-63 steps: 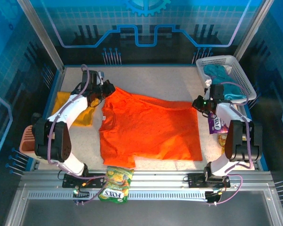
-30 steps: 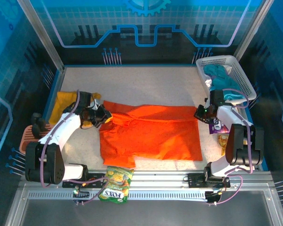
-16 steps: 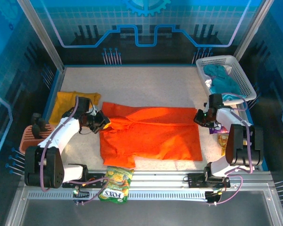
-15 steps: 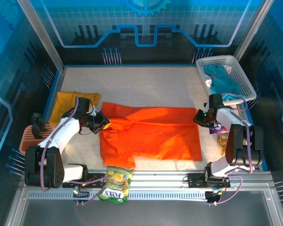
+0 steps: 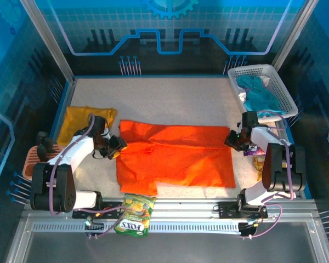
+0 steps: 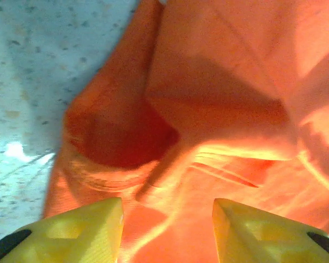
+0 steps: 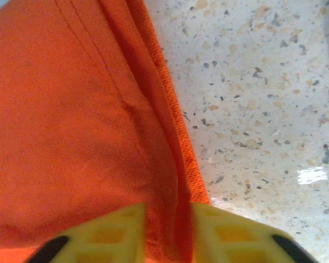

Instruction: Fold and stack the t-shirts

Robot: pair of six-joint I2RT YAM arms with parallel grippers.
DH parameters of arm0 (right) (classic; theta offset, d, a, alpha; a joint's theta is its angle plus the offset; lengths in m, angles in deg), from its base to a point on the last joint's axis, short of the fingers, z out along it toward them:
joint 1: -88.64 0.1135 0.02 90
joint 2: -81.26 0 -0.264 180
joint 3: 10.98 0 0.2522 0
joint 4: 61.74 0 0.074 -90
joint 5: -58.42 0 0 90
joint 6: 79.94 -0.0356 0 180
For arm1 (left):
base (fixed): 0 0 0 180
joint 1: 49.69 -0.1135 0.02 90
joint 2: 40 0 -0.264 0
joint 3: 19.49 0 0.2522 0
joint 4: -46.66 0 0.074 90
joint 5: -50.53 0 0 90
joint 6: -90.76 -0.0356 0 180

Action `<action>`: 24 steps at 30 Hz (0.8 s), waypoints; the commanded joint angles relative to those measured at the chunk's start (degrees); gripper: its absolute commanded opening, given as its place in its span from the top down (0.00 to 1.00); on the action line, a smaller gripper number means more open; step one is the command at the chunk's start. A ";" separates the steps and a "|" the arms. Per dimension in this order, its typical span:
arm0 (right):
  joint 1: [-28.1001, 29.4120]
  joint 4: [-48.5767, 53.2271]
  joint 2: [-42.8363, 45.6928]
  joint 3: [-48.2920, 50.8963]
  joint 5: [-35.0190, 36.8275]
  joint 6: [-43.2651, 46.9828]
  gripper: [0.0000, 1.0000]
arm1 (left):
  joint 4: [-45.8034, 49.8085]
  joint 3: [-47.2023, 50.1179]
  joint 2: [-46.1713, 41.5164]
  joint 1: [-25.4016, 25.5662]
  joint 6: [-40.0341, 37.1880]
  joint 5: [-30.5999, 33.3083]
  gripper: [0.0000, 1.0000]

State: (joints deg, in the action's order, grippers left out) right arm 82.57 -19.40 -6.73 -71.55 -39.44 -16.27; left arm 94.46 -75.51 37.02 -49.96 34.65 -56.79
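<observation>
The orange t-shirt [image 7: 71, 126] lies on the speckled table [image 7: 263, 98], its doubled hem running between the right gripper's [image 7: 170, 235] yellow fingertips [image 7: 109, 233].

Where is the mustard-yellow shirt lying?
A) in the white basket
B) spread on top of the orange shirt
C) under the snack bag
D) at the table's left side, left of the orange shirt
D: the mustard-yellow shirt lies on the table at its left side, left of the orange shirt; the white basket holds teal cloth.
</observation>
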 commanded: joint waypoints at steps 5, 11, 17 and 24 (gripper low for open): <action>2.20 4.15 4.43 -2.67 3.85 0.92 0.29 | 7.53 -5.55 -3.19 1.80 -3.49 11.28 0.47; 11.16 3.94 5.24 -9.10 15.96 2.94 0.15 | 1.64 -13.60 -0.24 3.83 -1.68 9.25 0.47; 12.95 1.02 -2.46 -13.96 11.19 0.86 0.14 | -3.16 -22.38 11.52 8.03 -2.35 9.44 0.47; 13.54 1.14 -10.47 -14.92 12.59 -0.42 0.16 | -8.53 -25.91 24.41 8.38 -2.97 9.15 0.48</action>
State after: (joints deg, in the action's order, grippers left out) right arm 95.88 -18.96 -15.05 -86.04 -27.68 -15.57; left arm 88.10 -99.59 58.41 -41.48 32.71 -47.83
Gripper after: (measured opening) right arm 0.839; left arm 0.521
